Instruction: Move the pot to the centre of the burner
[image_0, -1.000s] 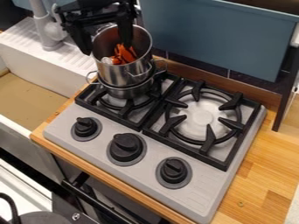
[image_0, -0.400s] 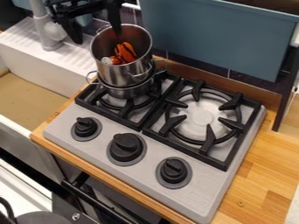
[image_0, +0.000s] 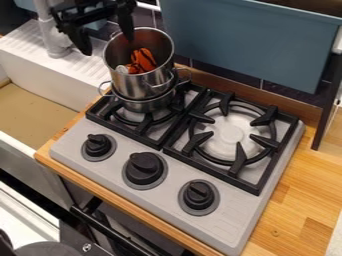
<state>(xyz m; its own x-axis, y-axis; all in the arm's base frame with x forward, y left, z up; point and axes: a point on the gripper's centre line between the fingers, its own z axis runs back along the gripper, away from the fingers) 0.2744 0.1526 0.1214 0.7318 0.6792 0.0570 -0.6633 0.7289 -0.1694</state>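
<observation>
Tall pot (image_0: 139, 82), stacked w/ lower pot (image_0: 143, 104), is on left burner (image_0: 144, 121), approx. ctr; exact centring unclear. Hand (image_0: 107, 45) wide open, holding nothing, nr pot's far-left side. Prob. mostly done; maybe small nudge to go.

Cam above front of stove (image_0: 184, 171); faces slantwise down; fairly nr

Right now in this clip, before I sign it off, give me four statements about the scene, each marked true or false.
1. The tall silver metal pot holds orange contents. True.
2. That pot is over the picture's right-hand burner. False: it is over the left-hand burner, on a shorter silver pot.
3. The grey stovetop has three black knobs. True.
4. The black two-finger gripper is shut. False: its fingers are spread apart.
</observation>
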